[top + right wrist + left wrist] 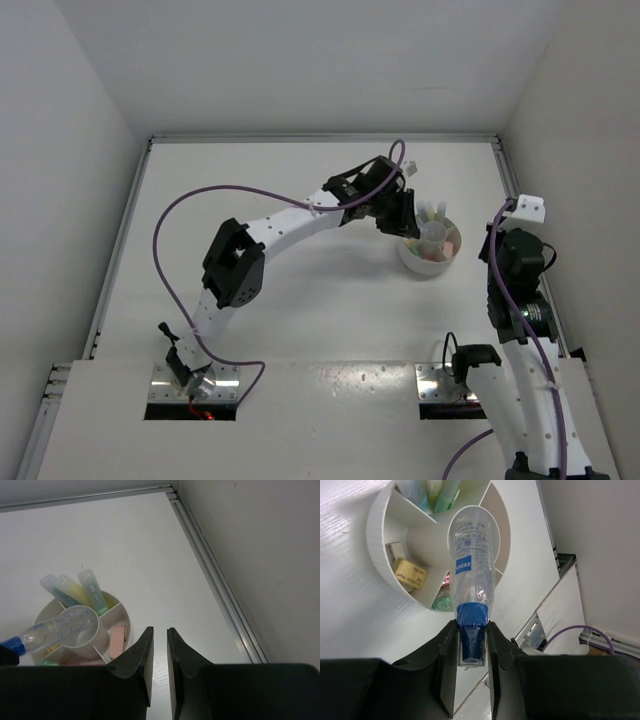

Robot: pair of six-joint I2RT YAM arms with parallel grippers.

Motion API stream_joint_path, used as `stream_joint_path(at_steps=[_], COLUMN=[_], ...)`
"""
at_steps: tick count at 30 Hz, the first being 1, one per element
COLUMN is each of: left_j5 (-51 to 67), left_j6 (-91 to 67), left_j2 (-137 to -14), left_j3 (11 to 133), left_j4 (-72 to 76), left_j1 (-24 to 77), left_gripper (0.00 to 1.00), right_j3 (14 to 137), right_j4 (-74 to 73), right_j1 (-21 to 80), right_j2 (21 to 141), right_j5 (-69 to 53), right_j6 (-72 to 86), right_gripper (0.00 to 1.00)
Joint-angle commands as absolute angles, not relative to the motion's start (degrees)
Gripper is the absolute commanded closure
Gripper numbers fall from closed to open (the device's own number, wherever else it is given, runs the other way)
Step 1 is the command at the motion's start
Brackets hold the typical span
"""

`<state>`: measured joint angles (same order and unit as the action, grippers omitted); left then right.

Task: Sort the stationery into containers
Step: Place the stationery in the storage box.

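My left gripper (405, 222) (471, 627) is shut on the blue cap of a clear, printed pen-like tube (472, 555). The tube's far end lies over the centre cup of the round white divided bowl (412, 262) (377, 545). The tube also shows in the right wrist view (55, 630). In the bowl (125, 615), green (92, 590), yellow (70, 591) and pale blue (50, 585) highlighters lean in one compartment. A pink eraser (117, 640) and a beige block (410, 572) lie in others. My right gripper (505, 225) (160, 630) is empty to the bowl's right, its jaws nearly together.
The right side wall (260, 555) and its metal floor rail (215, 580) run close beside my right gripper. Square metal plates (195, 385) (445, 385) sit by the arm bases. A purple cable (165, 230) loops over the left half of the table.
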<state>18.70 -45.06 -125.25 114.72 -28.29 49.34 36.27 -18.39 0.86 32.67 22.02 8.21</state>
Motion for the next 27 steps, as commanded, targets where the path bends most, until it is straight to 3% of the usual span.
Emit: stream_joint_path(at_steps=[1,9,17,27], left_j5=[19.1,19.1,19.1,16.5], left_j6=[-44.5,-44.5,-44.5,-44.5], left_j2=[-125.2,-125.8,-127.6,-128.1], left_j3=[118.5,120.3,123.7,125.5], left_j4=[-27.8,-29.4,-30.9,-33.7], left_j1=[48.6,48.6,48.1,48.1], left_gripper=[1.00,1.00,0.92,0.93], right_j3=[35.9,35.9,35.9,35.9], right_j4=[-15.8,-15.8,-15.8,-15.8], right_j1=[0.6,0.6,0.6,0.6], right_j2=[32.3,32.3,31.8,31.8], right_j5=[23.0,23.0,23.0,23.0], right_j6=[9.1,9.1,9.1,9.1], right_gripper=[0.83,0.83,0.82,0.82])
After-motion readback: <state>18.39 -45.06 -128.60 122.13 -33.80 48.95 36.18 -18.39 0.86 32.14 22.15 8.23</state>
